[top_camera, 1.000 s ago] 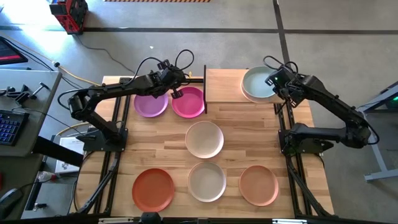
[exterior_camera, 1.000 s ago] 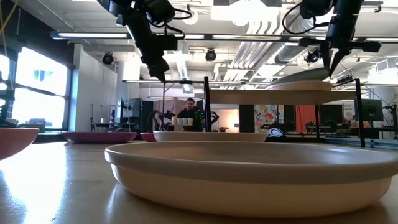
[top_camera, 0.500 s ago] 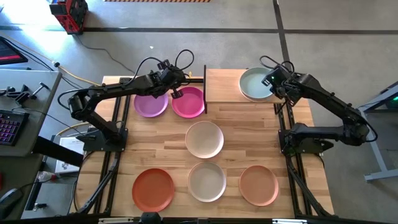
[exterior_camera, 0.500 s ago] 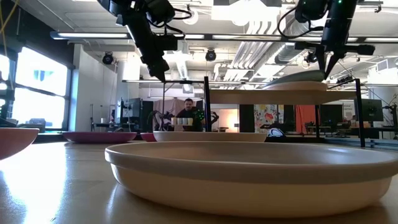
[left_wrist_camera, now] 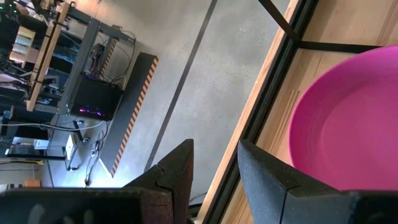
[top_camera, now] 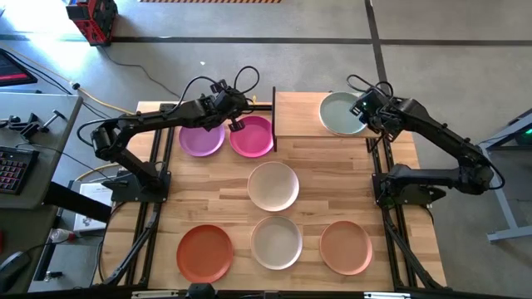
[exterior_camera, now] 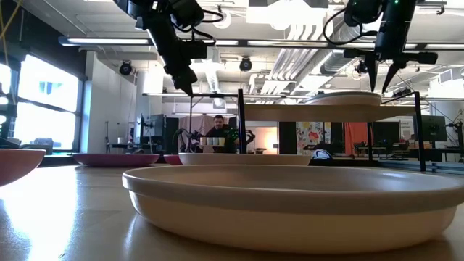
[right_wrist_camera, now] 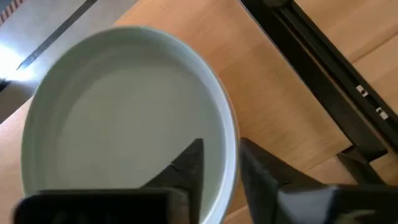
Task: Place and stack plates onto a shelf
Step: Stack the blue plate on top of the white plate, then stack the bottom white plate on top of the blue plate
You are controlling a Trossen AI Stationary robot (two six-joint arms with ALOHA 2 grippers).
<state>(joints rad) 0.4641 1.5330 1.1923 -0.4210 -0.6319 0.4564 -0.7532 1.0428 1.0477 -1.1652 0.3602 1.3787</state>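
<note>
The pale mint plate (top_camera: 339, 114) lies flat on a beige plate on the light-wood shelf (top_camera: 299, 116), near its right end; the low view shows the beige plate resting on the board. My right gripper (exterior_camera: 382, 81) hangs open just above the plate's right rim, and in the wrist view one finger stands on either side of that rim (right_wrist_camera: 229, 134). My left gripper (top_camera: 235, 124) is open in the air over the far edge of the magenta plate (top_camera: 252, 137), beside the purple plate (top_camera: 202, 138).
On the tabletop lie two pale plates (top_camera: 273, 185) (top_camera: 276, 242), an orange-red plate (top_camera: 204, 252) and a peach plate (top_camera: 346, 247). The shelf's black frame post (top_camera: 273, 116) stands between the magenta plate and the shelf. The left half of the shelf board is bare.
My right gripper carried the mint plate, tilted with its right edge up, a little toward the table's left along the shelf. The plate then dropped flat onto the beige plate on the board, and the gripper opened and let go. My left arm kept still.
</note>
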